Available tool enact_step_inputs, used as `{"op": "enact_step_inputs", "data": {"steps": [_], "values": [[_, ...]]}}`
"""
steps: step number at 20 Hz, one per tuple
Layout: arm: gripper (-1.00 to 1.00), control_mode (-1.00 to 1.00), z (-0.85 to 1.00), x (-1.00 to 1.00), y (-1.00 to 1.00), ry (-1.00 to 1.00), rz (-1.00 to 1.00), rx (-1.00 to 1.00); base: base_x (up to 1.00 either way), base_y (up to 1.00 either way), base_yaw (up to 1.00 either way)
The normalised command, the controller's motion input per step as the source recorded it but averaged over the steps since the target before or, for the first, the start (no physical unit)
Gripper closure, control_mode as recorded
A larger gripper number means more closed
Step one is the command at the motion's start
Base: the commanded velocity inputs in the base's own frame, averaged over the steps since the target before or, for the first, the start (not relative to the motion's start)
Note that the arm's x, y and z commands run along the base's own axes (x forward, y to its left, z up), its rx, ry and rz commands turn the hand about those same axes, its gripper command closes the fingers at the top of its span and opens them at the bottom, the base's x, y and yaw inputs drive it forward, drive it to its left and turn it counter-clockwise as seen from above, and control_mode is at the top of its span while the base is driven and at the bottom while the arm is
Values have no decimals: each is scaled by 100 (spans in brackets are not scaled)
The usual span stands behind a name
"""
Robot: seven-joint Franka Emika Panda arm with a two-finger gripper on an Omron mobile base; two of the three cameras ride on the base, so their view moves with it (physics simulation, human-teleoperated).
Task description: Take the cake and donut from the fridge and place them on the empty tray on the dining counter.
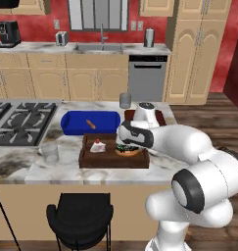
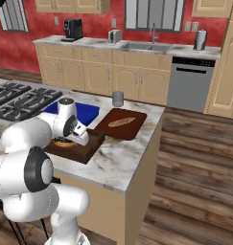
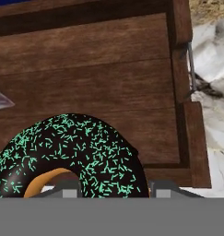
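Red-walled kitchen with tan cabinets, and a marbled dining desk (image 1: 66, 162) running across the front of it.

Nearest the cameras, the white arm reaches forward from the base over the desk. A black stool (image 1: 80, 218) stands on the floor at the desk's near edge.

At the arm's end the gripper (image 1: 126, 145) hangs low over the right half of the dark wooden tray (image 1: 91, 159). The hand camera shows the donut (image 3: 69, 154), chocolate-glazed with green sprinkles, sitting between the two finger tips (image 3: 67, 190) just above the tray floor. The jaws stand part way apart with the donut between them; whether they press on it or have let go cannot be told, nor whether the donut already rests on the wood.

On the left half of the tray sits the cake (image 1: 97, 146), a small white wedge with a red dot, upright and well clear of the gripper.

A clear glass (image 1: 50, 152) stands on the desk left of the tray. Behind the tray lies a blue dish (image 1: 76, 121), with a brown board (image 2: 122, 122) beside it and a grey cup (image 1: 125, 100) beyond. The gas stove (image 1: 20, 120) is set into the desk at far left.

Farthest back are the sink, dishwasher and a coffee machine along the wall.

Judged from this, the cake is delivered and the donut is at its place. What seems left is to release the donut, if that is not done, and lift the hand away.
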Motion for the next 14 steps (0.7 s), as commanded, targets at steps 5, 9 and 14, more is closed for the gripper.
{"op": "enact_step_inputs", "data": {"steps": [5,9,14], "values": [[100,-100,-17,20,1,-2,0,-5,0,0,0],[100,-100,-13,16,0,0,0,0,0,0,0],[100,-100,-4,25,-1,0,0,0,0,0,0]]}}
